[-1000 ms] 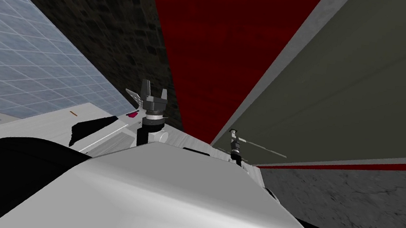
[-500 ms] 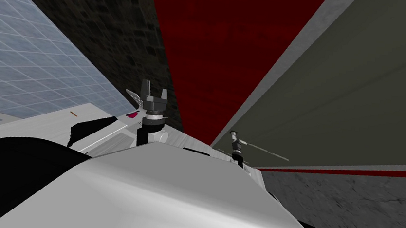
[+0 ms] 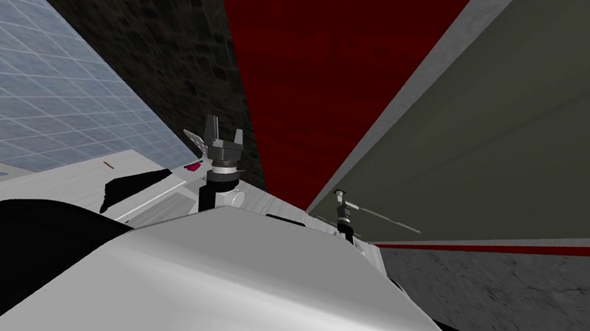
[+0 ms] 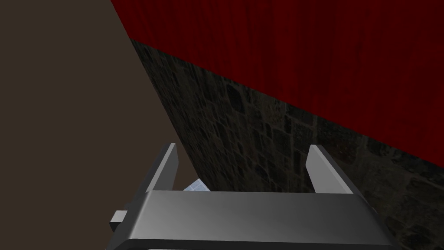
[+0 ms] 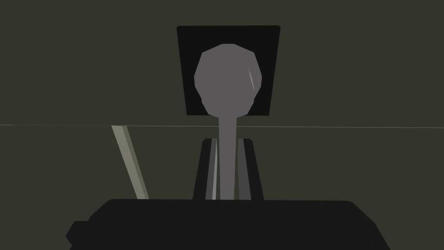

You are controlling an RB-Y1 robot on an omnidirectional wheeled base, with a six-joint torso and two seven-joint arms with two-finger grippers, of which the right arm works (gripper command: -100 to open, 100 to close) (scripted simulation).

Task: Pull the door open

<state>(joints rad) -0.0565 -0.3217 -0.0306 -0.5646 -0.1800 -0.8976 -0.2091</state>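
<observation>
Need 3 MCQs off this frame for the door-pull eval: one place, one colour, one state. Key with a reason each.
1. Where is the right claw?
A. On the handle of the door
B. On the red wall
C. Hanging free above the floor

2. What colour is the plate behind the handle?
A. White
B. Black
C. Red

3. What state is the left claw in?
A. Shut on the handle
B. Shut on nothing
C. Open, holding nothing

Key:
1 A: in the right wrist view it clamps the grey handle's stem from both sides.
2 B: the square plate is black against the olive-grey door.
3 C: in the left wrist view it stands wide apart with nothing in the gap.
</observation>
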